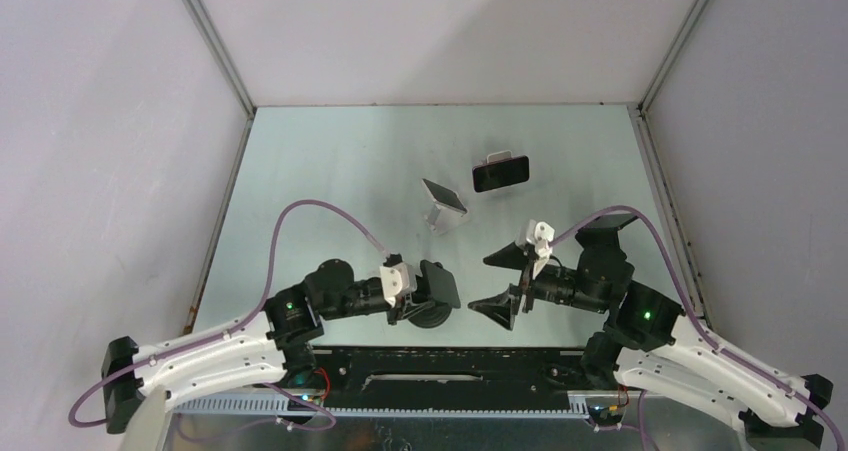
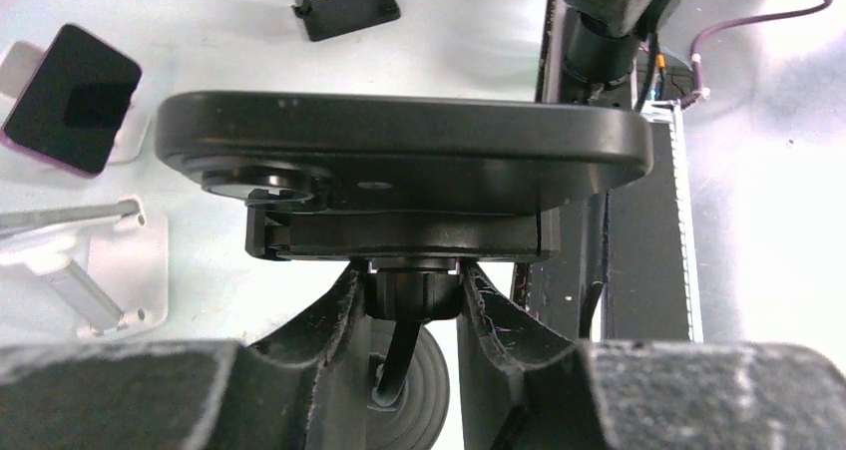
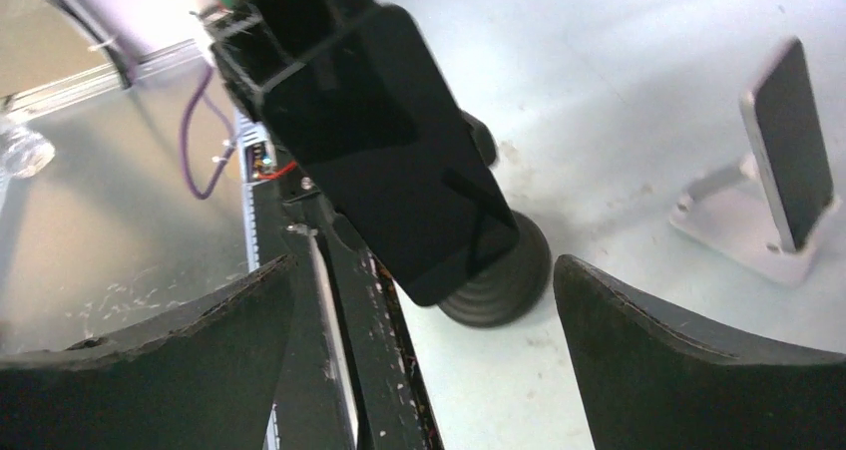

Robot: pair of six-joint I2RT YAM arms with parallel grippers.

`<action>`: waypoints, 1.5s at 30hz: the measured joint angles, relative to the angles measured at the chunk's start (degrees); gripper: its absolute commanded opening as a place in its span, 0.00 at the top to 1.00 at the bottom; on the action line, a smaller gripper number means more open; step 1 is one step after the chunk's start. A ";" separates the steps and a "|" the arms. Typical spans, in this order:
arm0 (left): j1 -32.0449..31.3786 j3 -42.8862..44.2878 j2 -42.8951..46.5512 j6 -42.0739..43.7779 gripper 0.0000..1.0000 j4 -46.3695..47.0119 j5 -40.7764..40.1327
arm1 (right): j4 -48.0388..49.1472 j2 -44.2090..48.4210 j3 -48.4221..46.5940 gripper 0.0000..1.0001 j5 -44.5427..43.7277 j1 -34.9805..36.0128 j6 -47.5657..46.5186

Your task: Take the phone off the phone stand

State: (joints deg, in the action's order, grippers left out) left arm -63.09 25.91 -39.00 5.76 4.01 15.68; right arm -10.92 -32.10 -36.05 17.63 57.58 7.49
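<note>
Where the phone sits: the phone (image 1: 441, 282) is mounted on the black phone stand (image 1: 424, 317), close to the near edge of the table (image 1: 330, 171) and a little left of its middle. Its dark screen faces the right arm.
Left hand: the left hand (image 1: 416, 297) is closed on the stand's thin neck just under the cradle. Its fingers (image 2: 321, 320) press the neck from both sides, so it holds the stand and not the phone.
Right hand: the right hand (image 1: 504, 284) is spread wide and holds nothing. It hangs just beside the screen side, with the phone lined up between its fingers but not touching them.
How it should handle: probably a stiff flat slab, fairly heavy for its thickness. The glass face looks smooth and likely slippery, and it could crack if dropped. The matte rim should give better grip.
Where to take hold: best across the two long edges, on the free end clear of the cradle. Pinching face and back would put a finger on the glass.
Release: I cannot tell whether the cradle grips by clamp or by magnet. A straight pull off the mount seems safest while the neck is held firm.
Risk: the jointed neck may swivel and the round base may lift.
Others: a silver phone (image 1: 445, 199) on a white stand sits mid-table, and a second dark phone (image 1: 500, 174) lies further towards the far edge. Both are well apart from this one.
</note>
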 measured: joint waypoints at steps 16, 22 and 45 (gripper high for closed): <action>0.04 -1.81 2.78 -7.10 1.00 -1.66 -3.21 | -5.33 -5.11 -2.80 0.06 5.62 -6.25 2.08; 0.04 -1.84 2.67 -9.46 1.00 -1.66 -3.06 | -3.41 -7.10 -3.26 0.06 7.89 -3.72 -0.55; 0.04 -1.86 -0.76 -8.28 1.00 1.44 6.05 | 8.22 -18.36 -5.16 0.03 18.93 -1.18 -9.66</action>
State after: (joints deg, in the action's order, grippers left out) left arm -63.05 24.05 -39.77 -2.52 5.45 21.74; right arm -2.70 -50.46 -41.21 36.56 56.40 -2.17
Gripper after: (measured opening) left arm 0.322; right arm 0.967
